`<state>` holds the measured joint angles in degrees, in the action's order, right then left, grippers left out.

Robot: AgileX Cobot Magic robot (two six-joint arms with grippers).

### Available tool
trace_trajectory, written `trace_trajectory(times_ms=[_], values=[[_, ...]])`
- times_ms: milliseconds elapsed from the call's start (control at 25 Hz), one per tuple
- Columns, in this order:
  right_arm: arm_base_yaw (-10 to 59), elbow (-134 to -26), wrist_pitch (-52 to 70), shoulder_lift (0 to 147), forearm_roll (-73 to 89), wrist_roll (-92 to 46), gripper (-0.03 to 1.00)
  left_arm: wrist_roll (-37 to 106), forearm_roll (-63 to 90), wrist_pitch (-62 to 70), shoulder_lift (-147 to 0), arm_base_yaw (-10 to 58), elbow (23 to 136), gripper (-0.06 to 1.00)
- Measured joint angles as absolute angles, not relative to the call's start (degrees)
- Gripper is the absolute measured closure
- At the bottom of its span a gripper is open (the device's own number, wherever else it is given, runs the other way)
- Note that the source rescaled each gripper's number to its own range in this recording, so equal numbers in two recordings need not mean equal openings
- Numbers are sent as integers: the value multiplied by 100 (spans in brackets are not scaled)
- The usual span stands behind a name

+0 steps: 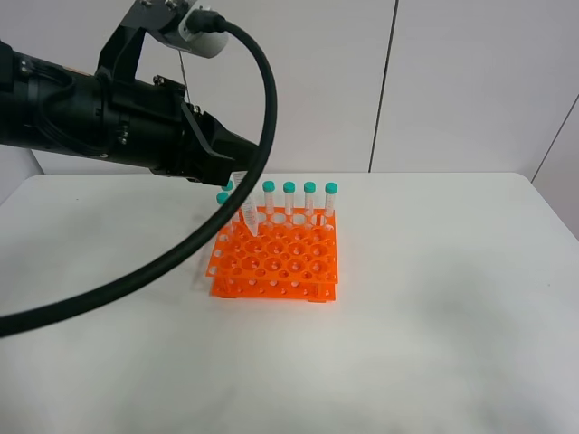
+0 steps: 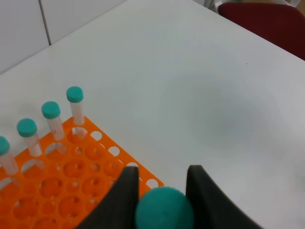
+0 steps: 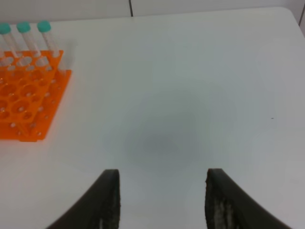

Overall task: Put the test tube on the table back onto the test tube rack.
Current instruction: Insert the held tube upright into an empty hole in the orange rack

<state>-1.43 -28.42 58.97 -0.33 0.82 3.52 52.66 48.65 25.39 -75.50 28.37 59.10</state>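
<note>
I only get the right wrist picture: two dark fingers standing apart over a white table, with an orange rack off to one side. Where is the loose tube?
Observer: The left gripper has it. Its wrist view shows a teal cap pinched between the fingers.
Visitor: Is it in the rack yet?
Observer: Not standing in it. From the high camera the test tube hangs tilted, its pointed tip over the holes toward the back left of the test tube rack.
Visitor: Are other tubes there?
Observer: Four capped tubes stand along the back row, and more are partly hidden at the left corner.
</note>
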Motion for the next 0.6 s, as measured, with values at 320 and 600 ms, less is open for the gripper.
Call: trace_trajectory(times_ms=[320,600], values=[[-143,-2842,5897,-33,96,352,-3,5273,4848,2162,-7565,2837,5878,94],[-143,-2842,5897,-33,96,352,-3,4393,4167,1022,-8164,2969,5878,94]])
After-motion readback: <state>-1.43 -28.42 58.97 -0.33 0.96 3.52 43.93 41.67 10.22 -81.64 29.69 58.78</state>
